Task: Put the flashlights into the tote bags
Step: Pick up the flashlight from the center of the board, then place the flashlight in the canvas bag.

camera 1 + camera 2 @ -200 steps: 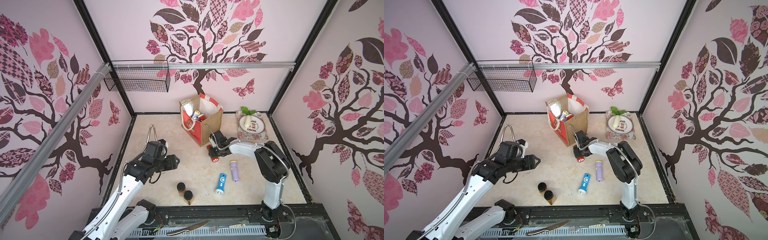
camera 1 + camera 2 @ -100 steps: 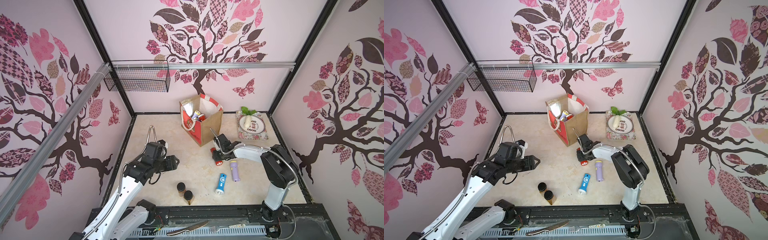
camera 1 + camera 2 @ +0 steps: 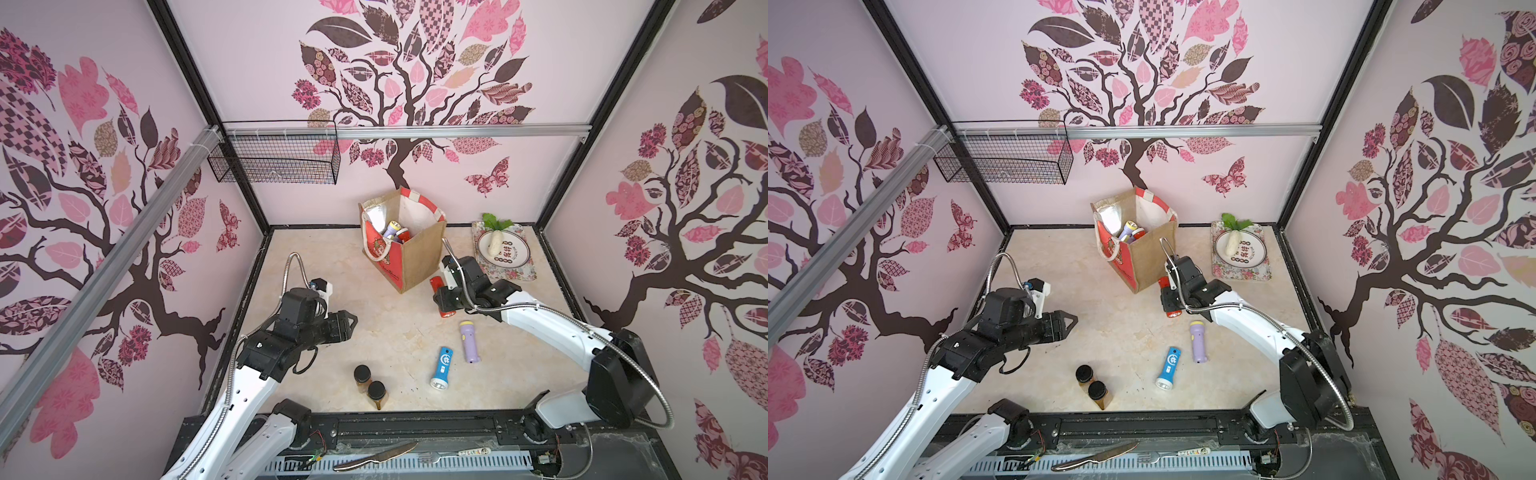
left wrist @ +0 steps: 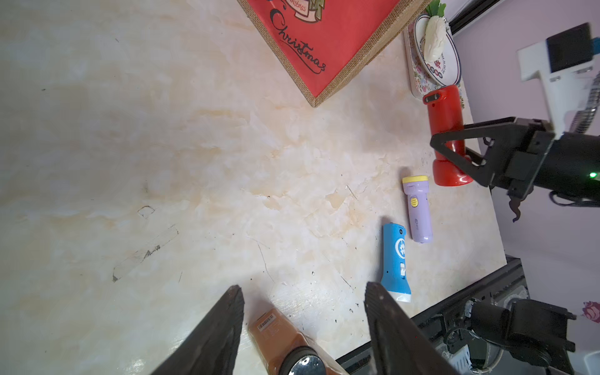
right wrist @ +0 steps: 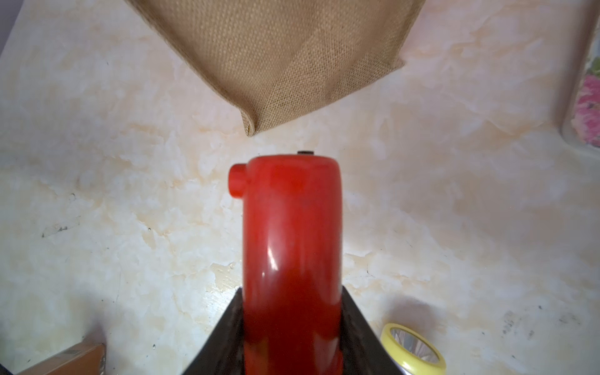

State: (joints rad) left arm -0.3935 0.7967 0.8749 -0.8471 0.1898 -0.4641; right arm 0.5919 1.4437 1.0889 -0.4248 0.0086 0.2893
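Here, the red torch [image 3: 436,285] is clamped in the right gripper [image 3: 446,299], its jaws shut on the body. It is held just beside the bag [image 3: 419,259], tail end toward the tan corner. It does not touch the table [image 3: 332,266]. Other torches [image 3: 392,230] poke up inside the open bag. A lilac torch [image 3: 468,341] and a blue torch [image 3: 442,368] lie near each other on the table, apart from the bag. The left gripper [image 3: 351,322] hovers empty, jaws apart, near two brown jars [image 3: 369,384]. A plate [image 3: 513,254] holding a white radish rests on a floral tray [image 3: 528,272] in the far right corner.
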